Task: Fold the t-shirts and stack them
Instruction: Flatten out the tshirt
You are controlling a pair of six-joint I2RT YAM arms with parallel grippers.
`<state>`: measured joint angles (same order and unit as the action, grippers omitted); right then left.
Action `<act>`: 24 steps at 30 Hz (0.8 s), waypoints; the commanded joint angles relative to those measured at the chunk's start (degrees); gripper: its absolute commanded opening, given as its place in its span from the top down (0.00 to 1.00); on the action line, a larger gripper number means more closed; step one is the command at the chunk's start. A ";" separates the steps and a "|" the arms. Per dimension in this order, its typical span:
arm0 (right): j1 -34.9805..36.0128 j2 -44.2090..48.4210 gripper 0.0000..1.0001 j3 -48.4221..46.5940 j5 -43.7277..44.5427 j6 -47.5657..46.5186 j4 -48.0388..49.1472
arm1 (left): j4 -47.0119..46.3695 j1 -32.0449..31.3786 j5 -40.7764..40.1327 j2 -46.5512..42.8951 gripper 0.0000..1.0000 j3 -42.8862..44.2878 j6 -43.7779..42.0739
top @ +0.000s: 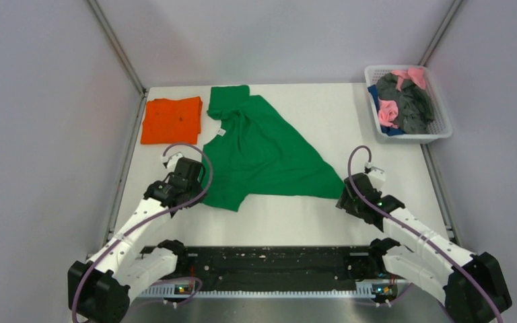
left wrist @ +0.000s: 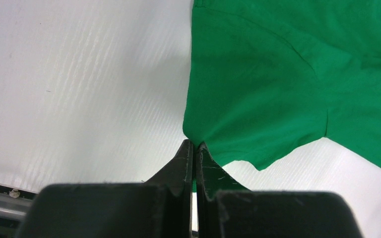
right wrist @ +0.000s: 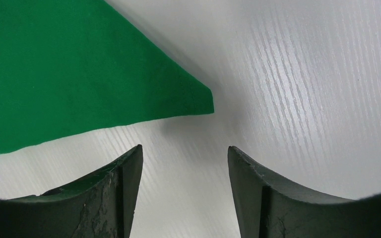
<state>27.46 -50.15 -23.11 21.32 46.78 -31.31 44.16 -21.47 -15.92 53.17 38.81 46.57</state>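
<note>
The green t-shirt (top: pixel 262 151) lies spread and partly folded in the middle of the table. The orange t-shirt (top: pixel 171 120) lies folded at the far left. My left gripper (top: pixel 198 183) is shut on the green shirt's near left edge; in the left wrist view its jaws (left wrist: pixel 194 145) pinch the cloth (left wrist: pixel 278 79). My right gripper (top: pixel 345 195) is open and empty, just short of the shirt's right corner (right wrist: pixel 198 99), with the gripper (right wrist: pixel 184 151) over bare table.
A white basket (top: pixel 444 128) with dark grey, pink and blue garments stands at the back right. The walls of the enclosure close in on the left, back and right. A black rail (top: pixel 262 266) runs along the near edge between the arm bases.
</note>
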 commanded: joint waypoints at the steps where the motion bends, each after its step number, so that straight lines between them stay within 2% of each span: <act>1: -0.65 -2.15 0.38 0.12 3.83 0.86 5.63 | -1.24 -0.02 -0.44 -0.10 1.00 -0.41 0.27; 15: -1.68 -5.88 0.42 1.43 4.69 1.01 14.06 | -2.52 -0.06 0.00 -0.20 1.00 -0.50 0.37; 19: -1.94 -6.68 0.48 2.15 5.81 2.33 15.04 | -2.59 0.00 -0.15 -0.18 1.00 -0.49 0.46; 24: -2.39 -7.02 0.61 3.11 7.38 3.53 16.06 | -2.42 -0.02 -0.48 -0.35 1.00 -0.48 0.76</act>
<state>26.11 -56.88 -20.91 25.93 48.62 -18.00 43.44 -21.47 -15.92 53.19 38.39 46.63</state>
